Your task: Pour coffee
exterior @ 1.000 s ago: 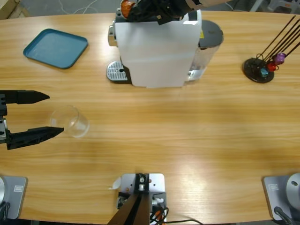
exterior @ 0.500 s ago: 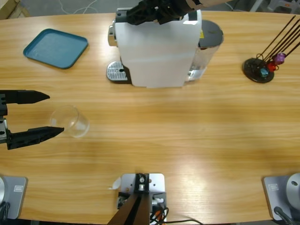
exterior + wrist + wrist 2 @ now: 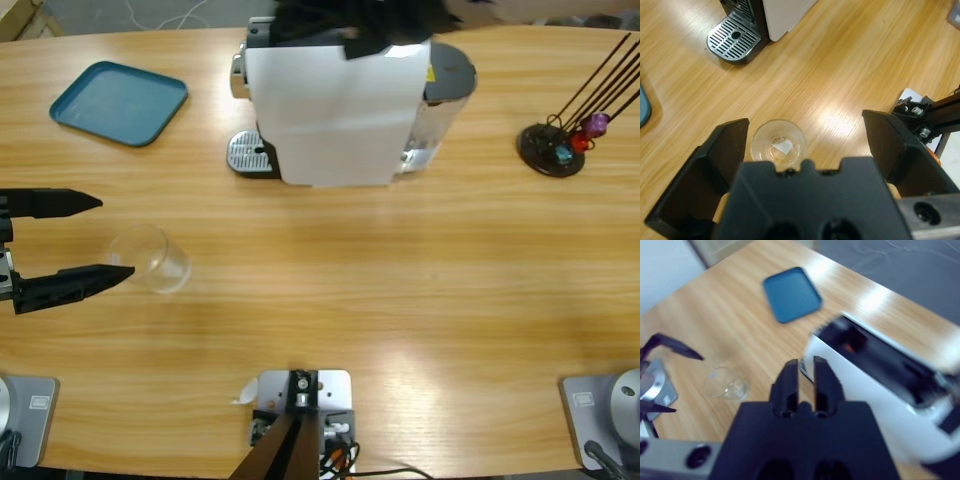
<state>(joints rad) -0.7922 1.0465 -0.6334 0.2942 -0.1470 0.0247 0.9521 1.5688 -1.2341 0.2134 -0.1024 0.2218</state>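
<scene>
ease the wide-open, empty left gripper [image 3: 105, 238] squarely around the glass [image 3: 150, 258]; right gripper [image 3: 805, 377] closed, empty.

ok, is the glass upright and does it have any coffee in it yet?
Upright and empty: the glass stands mouth up on the table, clear to its bottom, just beyond the left gripper's open jaws, untouched.

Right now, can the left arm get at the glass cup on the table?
Probably yes. The left gripper is open, and the glass cup stands upright just beyond its tips, roughly in line with the gap. Only bare table lies between them, and nothing else stands near the cup.
</scene>
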